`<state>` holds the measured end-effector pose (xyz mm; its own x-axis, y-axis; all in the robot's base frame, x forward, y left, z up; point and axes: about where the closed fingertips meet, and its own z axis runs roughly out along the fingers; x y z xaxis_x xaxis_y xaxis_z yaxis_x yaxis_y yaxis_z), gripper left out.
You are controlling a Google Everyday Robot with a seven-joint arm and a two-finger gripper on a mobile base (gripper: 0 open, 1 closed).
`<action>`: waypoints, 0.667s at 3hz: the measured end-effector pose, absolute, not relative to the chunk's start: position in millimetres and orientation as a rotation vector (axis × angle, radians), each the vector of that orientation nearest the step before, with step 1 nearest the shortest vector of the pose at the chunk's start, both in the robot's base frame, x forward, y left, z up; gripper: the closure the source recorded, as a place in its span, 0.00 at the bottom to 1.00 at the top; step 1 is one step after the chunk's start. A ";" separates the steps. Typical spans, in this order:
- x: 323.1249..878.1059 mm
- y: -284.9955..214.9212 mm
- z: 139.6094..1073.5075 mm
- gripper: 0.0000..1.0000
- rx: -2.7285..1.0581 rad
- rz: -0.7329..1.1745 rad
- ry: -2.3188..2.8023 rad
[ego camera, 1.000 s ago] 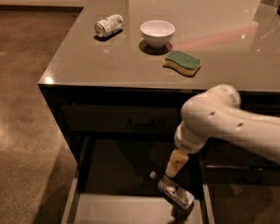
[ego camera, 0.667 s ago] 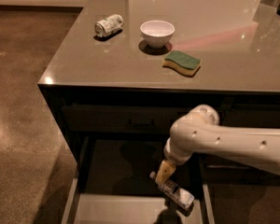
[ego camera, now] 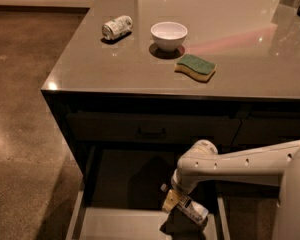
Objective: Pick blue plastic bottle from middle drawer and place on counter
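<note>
Counter [ego camera: 80, 69]: crushed can [ego camera: 116, 27] at left, on its side. White bowl [ego camera: 169, 34] right of can, upright. Middle drawer [ego camera: 115, 223] pulled open below counter, pale floor showing. Gripper [ego camera: 171, 203] down inside drawer, right part, at blue plastic bottle [ego camera: 194, 212]. Bottle tilted, in drawer. Cannot tell whether gripper clamped or apart. Green-yellow sponge [ego camera: 195, 66] flat on counter, right of bowl.

The blue plastic bottle [ego camera: 194, 212] slants beside the gripper [ego camera: 171, 202], low in the open middle drawer [ego camera: 120, 225].
</note>
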<state>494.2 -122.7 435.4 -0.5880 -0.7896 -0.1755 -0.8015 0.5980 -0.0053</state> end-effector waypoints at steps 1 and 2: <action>488.0 -127.9 401.0 0.00 -1.305 0.153 2.697; 482.0 -121.8 376.0 0.18 -1.307 0.182 2.700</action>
